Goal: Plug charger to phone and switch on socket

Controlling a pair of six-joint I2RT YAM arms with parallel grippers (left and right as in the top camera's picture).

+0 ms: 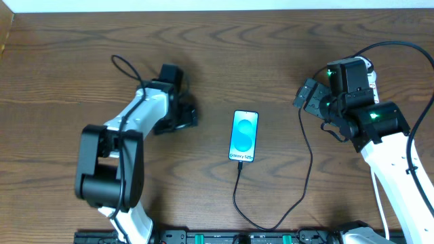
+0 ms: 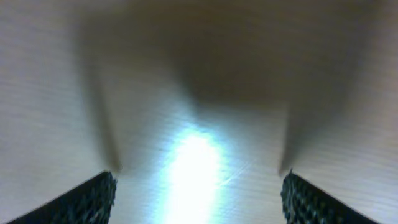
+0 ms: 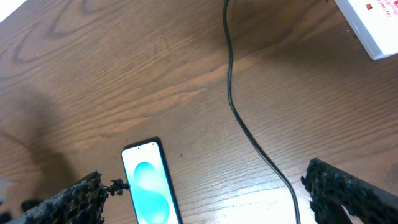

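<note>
Left wrist: left gripper (image 2: 199, 180) fingers (image 2: 87, 199) spread wide, nothing between them, only blurred table (image 2: 62, 93) with glare. Right wrist: right gripper (image 3: 205, 177) also wide open and empty, above phone (image 3: 148, 186) (lower end cut off) and charger (image 3: 231, 93); socket (image 3: 372, 25) clipped at frame corner. Overhead: charger meets phone's bottom edge, connector too small to judge; socket mostly hidden under right arm (image 1: 380, 129)

Blue-screened phone (image 1: 244, 135), black charger (image 3: 231, 74), white red-marked socket (image 3: 367, 22), brown wood-grain table (image 1: 68, 54).
</note>
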